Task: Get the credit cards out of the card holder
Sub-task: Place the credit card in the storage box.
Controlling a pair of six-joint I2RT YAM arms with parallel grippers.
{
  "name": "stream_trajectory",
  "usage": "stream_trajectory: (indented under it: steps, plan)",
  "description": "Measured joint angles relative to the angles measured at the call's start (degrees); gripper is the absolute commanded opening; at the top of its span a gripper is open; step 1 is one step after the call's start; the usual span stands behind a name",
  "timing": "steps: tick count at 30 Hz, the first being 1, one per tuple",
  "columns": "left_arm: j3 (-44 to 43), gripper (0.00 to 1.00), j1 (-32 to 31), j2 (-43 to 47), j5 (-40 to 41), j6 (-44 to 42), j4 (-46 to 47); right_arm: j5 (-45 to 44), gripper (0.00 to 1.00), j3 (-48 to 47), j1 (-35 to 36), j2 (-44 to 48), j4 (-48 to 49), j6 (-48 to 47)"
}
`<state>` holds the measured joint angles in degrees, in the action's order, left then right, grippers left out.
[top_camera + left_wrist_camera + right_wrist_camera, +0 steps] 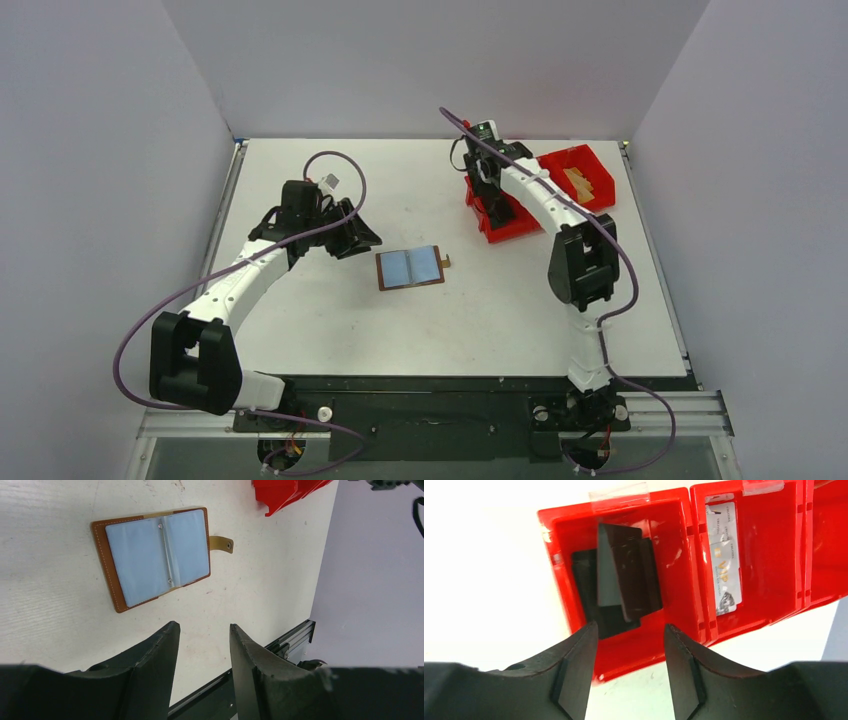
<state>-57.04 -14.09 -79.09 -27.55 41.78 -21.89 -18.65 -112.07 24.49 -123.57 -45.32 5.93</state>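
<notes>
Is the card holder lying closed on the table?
No, the card holder lies flat and open, its pale blue inside facing up.

brown leather card holder [155,555] on the bench [50,630] ahead of left end effector [203,627], black cards [624,580] in red plastic bin [694,580] below right end effector [630,627]

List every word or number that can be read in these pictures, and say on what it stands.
"VIP": on the silver card in the red bin.
Other print on that card: too small to read.
On the black cards and card holder: no text seen.
</notes>
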Motion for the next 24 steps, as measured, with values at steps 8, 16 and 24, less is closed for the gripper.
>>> stream_trajectory:
  steps: [8,16,24]
  plan:
    - [0.0,0.39,0.5,0.2,5.6,0.0,-2.6,6.3,0.51,8.8,3.7,14.4,1.4,10.3]
    - [0.2,0.39,4.5,1.6,12.5,-0.5,-6.1,11.8,0.54,17.2,12.8,18.2,4.9,19.5]
    - [1.9,0.4,7.9,3.3,14.6,-0.5,-7.6,16.6,0.58,17.6,21.2,14.4,8.8,25.5]
